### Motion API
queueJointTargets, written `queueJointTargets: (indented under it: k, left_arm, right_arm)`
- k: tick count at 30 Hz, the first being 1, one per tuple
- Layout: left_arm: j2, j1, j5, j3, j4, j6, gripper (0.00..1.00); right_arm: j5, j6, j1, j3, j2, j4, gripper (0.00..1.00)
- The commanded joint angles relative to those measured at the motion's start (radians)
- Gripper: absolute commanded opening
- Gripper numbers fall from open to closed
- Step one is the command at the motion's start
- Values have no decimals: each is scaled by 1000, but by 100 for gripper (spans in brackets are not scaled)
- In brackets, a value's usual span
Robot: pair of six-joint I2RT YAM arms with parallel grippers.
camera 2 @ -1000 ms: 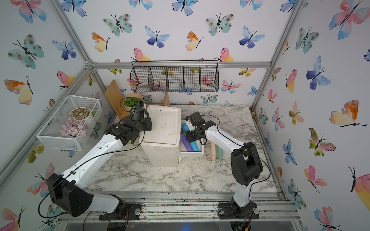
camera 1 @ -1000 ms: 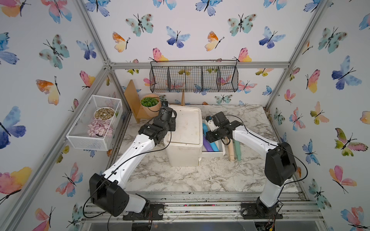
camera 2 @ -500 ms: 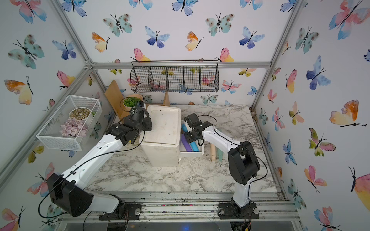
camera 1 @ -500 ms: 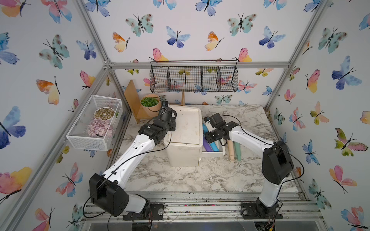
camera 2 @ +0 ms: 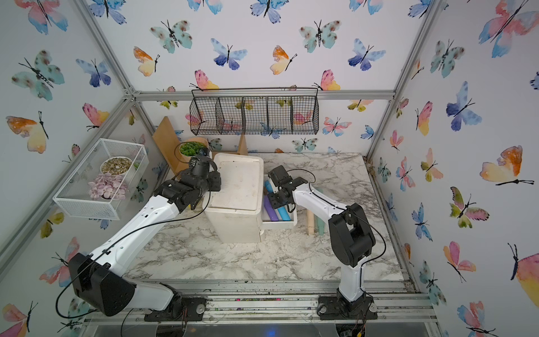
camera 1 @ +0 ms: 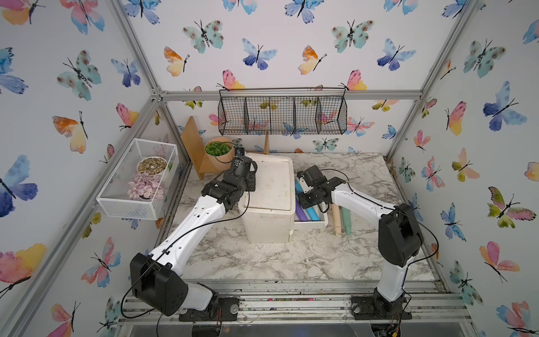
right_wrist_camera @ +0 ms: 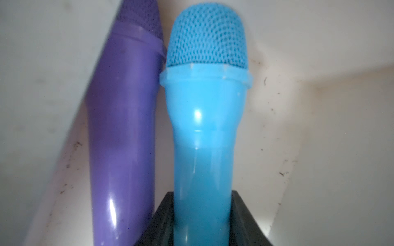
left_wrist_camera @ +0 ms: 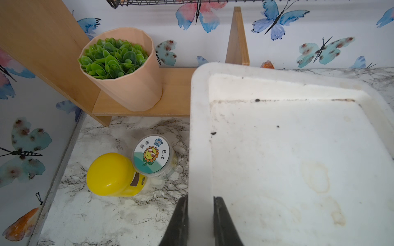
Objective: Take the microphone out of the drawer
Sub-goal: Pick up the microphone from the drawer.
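Note:
A white drawer unit (camera 1: 269, 186) stands mid-table, its drawer (camera 1: 310, 224) pulled out to the right. In the drawer lie a blue microphone (right_wrist_camera: 204, 106) and, beside it, a purple microphone (right_wrist_camera: 123, 127); both show in the top views too, blue microphone (camera 2: 283, 214), purple microphone (camera 2: 270, 211). My right gripper (right_wrist_camera: 202, 193) reaches down into the drawer, its black fingers pressed on both sides of the blue microphone's handle. My left gripper (left_wrist_camera: 200, 199) is shut on the raised left rim (left_wrist_camera: 199, 149) of the unit's top.
A beige stick (camera 1: 337, 218) and a teal one (camera 1: 345, 218) lie on the marble right of the drawer. A yellow container (left_wrist_camera: 110, 174) and a sunflower-labelled jar (left_wrist_camera: 152, 156) sit left of the unit. A potted plant (left_wrist_camera: 119, 70) stands on a wooden shelf behind.
My right gripper has moved left and down into the drawer and its jaws have narrowed onto the blue microphone. The left arm has not moved.

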Motion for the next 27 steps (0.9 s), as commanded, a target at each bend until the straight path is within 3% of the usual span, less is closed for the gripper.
queueJointTargets:
  k: [1,27]
  left_arm:
    - [14,4,-44,-36,-30,44,0]
    - [0,5,-38,-34,-29,45,0]
  right_arm:
    - [13,21,-3,25,-10,-29,28]
    - [16,75,-3,40,-170,38,21]
